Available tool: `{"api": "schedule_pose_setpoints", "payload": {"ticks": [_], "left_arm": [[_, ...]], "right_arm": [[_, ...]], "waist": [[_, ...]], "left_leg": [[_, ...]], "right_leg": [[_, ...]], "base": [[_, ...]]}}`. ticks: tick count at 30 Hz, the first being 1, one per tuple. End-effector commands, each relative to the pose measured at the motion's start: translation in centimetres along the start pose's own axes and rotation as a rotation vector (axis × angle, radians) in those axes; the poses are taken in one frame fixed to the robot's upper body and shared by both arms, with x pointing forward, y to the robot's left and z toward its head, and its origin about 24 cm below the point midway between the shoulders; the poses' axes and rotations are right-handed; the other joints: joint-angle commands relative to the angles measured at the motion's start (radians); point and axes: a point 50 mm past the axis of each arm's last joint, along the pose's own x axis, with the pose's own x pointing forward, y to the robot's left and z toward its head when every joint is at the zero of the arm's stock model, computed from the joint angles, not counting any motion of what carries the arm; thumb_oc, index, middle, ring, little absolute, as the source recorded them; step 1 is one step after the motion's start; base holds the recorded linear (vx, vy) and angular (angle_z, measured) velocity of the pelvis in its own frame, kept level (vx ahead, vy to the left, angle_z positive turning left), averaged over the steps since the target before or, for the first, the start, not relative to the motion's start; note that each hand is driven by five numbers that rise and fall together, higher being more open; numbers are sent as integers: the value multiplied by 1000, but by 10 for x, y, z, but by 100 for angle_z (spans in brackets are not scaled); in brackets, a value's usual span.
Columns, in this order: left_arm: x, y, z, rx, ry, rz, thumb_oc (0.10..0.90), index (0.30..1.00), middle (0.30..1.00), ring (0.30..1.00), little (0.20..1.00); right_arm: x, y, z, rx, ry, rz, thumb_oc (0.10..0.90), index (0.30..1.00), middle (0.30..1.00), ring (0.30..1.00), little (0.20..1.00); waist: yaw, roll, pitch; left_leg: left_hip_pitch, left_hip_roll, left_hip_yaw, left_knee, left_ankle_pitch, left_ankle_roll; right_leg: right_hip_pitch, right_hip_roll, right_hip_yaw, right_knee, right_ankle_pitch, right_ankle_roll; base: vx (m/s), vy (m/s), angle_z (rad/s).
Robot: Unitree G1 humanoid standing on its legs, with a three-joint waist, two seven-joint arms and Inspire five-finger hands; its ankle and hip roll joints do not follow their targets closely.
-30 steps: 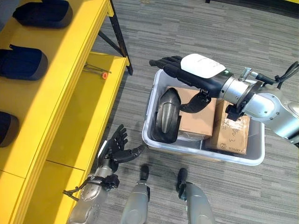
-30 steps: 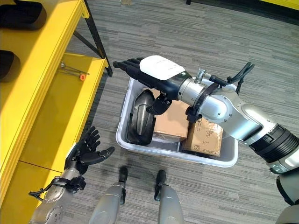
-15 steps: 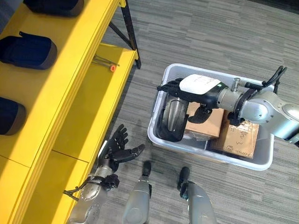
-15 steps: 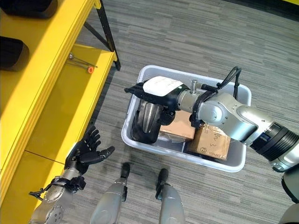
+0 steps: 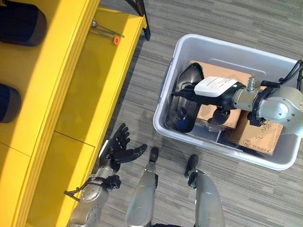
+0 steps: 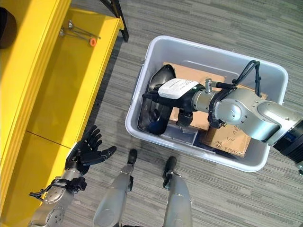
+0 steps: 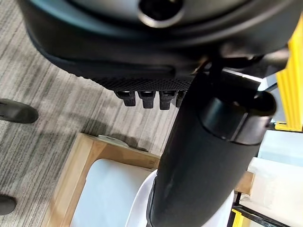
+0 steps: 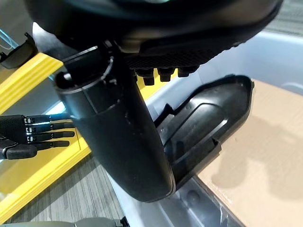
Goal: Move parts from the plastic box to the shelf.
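- One black curved moulded plastic part [image 5: 185, 97] stands on edge against the left inner wall of the pale grey plastic box [image 6: 156, 49] on the grey striped carpet floor [image 5: 222, 21]; we see it beside two brown cardboard boxes [image 6: 189, 80] in the same box.
- Our right hand [image 6: 163, 94] reaches into the grey box from the right side, its dark fingers [image 5: 182, 91] held open above the black part and its white-covered back turned up.
- From the right wrist view, the part [image 8: 208, 123] sits just past the fingertips [image 8: 165, 74], with the thumb [image 8: 123, 142] standing out on the near side of it; the fingers have not closed round the part.
- Our left hand [image 5: 118, 150] hangs low beside the yellow metal shelf [image 5: 61, 94], well apart from the grey box, fingers spread and straight, holding nothing.
- Two dark rounded parts [image 5: 21, 23] already lie on the shelf's upper level at the far left.
- One small tool with an orange tip [image 5: 111, 37] lies on the shelf's lower level, near its far end.
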Motion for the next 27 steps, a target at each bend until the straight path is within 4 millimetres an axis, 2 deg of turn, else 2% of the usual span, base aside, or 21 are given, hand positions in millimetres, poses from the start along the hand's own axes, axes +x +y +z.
{"api": "schedule_pose_setpoints", "payload": {"ticks": [1, 9, 13, 14, 27], "left_arm": [[-13, -2, 28, 56, -136, -39, 900, 1000, 1000, 1000, 1000], [-9, -6, 36, 62, -169, -48, 900, 1000, 1000, 1000, 1000], [-8, -8, 37, 56, -172, -50, 900, 1000, 1000, 1000, 1000], [-8, -7, 38, 62, -179, -47, 900, 1000, 1000, 1000, 1000], [-10, -5, 38, 62, -182, -21, 900, 1000, 1000, 1000, 1000]], "right_arm": [[-17, -45, 14, -140, -52, -138, 900, 1000, 1000, 1000, 1000], [-17, -50, 21, -146, -81, -169, 900, 1000, 1000, 1000, 1000], [-17, -53, 19, -161, -66, -182, 900, 1000, 1000, 1000, 1000], [-18, -56, 18, -172, -59, -193, 900, 1000, 1000, 1000, 1000], [-28, -66, 11, -228, -1, -209, 900, 1000, 1000, 1000, 1000]], "waist": [[19, -26, -39], [25, -25, -10], [26, -27, -10], [25, -34, -10], [29, -38, -10]], "left_leg": [[-1, 98, 25, 16, 13, -5], [-40, 85, -1, 52, -2, -4], [-62, 77, -7, 68, -10, -3], [-54, 74, -9, 75, -38, -8], [-141, 48, -22, 136, -67, -2]], "right_leg": [[108, -94, 74, 46, -108, 106], [72, -107, 65, 119, -143, 98], [54, -115, 61, 140, -151, 96], [58, -119, 67, 154, -183, 99], [-19, -141, 69, 231, -214, 89]], "base": [[17, -101, 9], [19, -44, 13], [39, -25, 4], [106, -48, 4], [25, -12, 7]]}}
